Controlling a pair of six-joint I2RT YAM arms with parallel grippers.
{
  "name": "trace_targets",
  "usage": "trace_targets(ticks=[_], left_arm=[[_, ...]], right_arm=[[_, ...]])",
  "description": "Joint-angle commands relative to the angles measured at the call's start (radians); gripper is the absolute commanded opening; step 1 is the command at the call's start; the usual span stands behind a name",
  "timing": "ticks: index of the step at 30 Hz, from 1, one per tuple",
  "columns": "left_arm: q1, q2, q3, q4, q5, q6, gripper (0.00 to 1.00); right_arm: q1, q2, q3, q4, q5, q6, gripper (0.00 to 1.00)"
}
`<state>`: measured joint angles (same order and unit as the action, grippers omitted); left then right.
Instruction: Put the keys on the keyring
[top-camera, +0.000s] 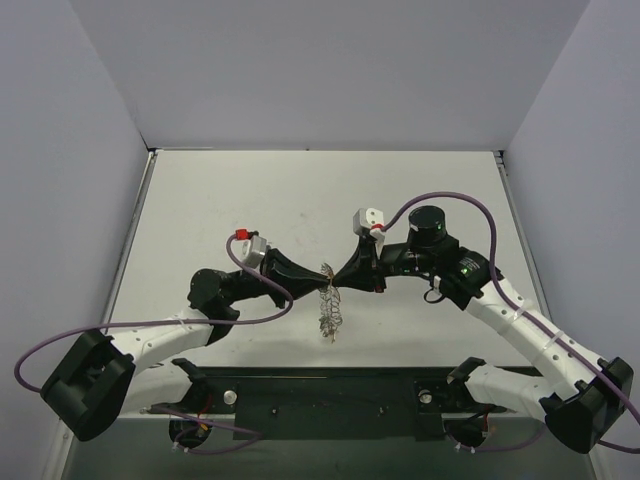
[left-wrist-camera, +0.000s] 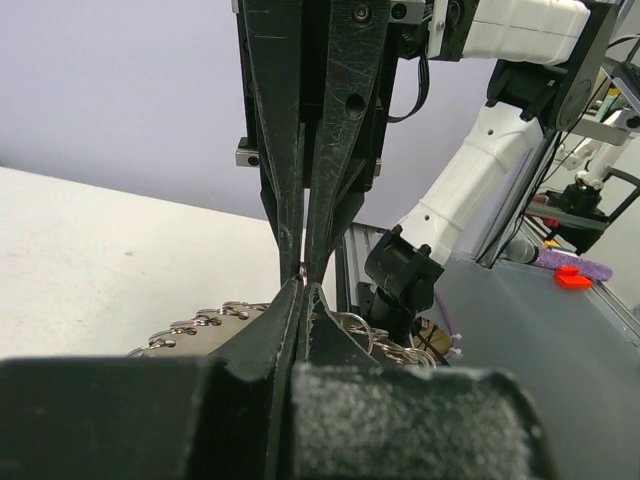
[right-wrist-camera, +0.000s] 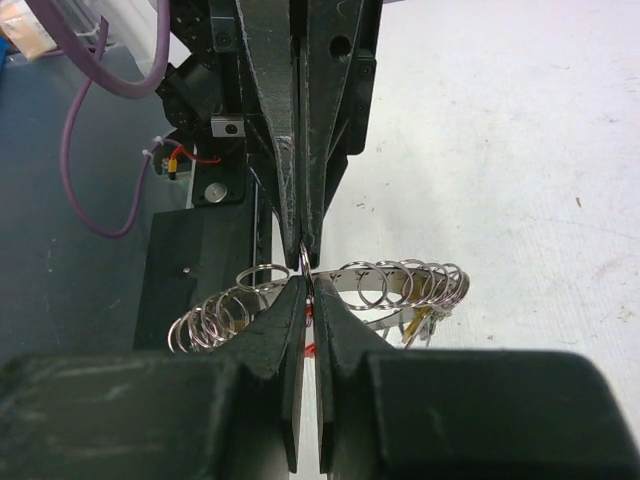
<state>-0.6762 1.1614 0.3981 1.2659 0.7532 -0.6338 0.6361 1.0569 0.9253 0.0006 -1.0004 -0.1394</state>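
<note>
My left gripper (top-camera: 321, 275) and right gripper (top-camera: 336, 279) meet tip to tip above the table's middle. Both are shut on one small ring of the keyring (top-camera: 329, 305), a silvery band strung with many little split rings that hangs below them. In the right wrist view the right gripper (right-wrist-camera: 307, 282) pinches the ring from below and the left gripper (right-wrist-camera: 303, 240) from above, with the keyring (right-wrist-camera: 400, 283) curving out to both sides. A yellow-headed key (right-wrist-camera: 414, 323) hangs from it at the right, and a red bit (right-wrist-camera: 311, 316) shows between my fingers. The left wrist view shows the left gripper (left-wrist-camera: 303, 287) and the keyring (left-wrist-camera: 200, 323).
The white table (top-camera: 250, 200) has walls on three sides. A dark rail (top-camera: 330, 400) with the arm bases runs along the near edge. Purple cables (top-camera: 440, 200) loop off both arms.
</note>
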Motion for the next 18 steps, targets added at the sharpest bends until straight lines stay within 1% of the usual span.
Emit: trace_targets(ticks=[1,3,5,10,12,13,14,16,18], left_arm=[[0.001,-0.101,-0.004,0.051,-0.031,0.08,0.0],[0.0,-0.127,-0.005,0.004,-0.035,0.105,0.0],[0.0,-0.135,-0.01,-0.008,-0.034,0.109,0.0],[0.0,-0.123,-0.01,0.013,-0.031,0.079,0.0],[0.001,-0.115,-0.013,0.036,-0.043,0.071,0.0],[0.0,-0.111,-0.015,0.049,-0.043,0.066,0.0],[0.0,-0.106,-0.015,0.053,-0.043,0.068,0.0],[0.0,-0.1,-0.015,0.059,-0.048,0.066,0.0],[0.0,-0.092,-0.015,0.078,-0.049,0.057,0.0]], right_arm=[[-0.016,-0.014,0.089,-0.177,0.086,-0.104,0.0],[-0.016,-0.015,0.098,-0.212,0.092,-0.129,0.0],[-0.016,-0.015,0.099,-0.238,0.095,-0.152,0.0],[-0.015,-0.011,0.109,-0.248,0.091,-0.17,0.0],[-0.015,-0.011,0.099,-0.225,0.071,-0.152,0.0],[-0.015,-0.014,0.09,-0.197,0.037,-0.147,0.04],[-0.015,-0.015,0.087,-0.183,0.013,-0.137,0.18],[-0.013,-0.018,0.078,-0.131,-0.015,-0.099,0.29],[-0.009,-0.02,0.076,-0.081,-0.023,-0.077,0.32]])
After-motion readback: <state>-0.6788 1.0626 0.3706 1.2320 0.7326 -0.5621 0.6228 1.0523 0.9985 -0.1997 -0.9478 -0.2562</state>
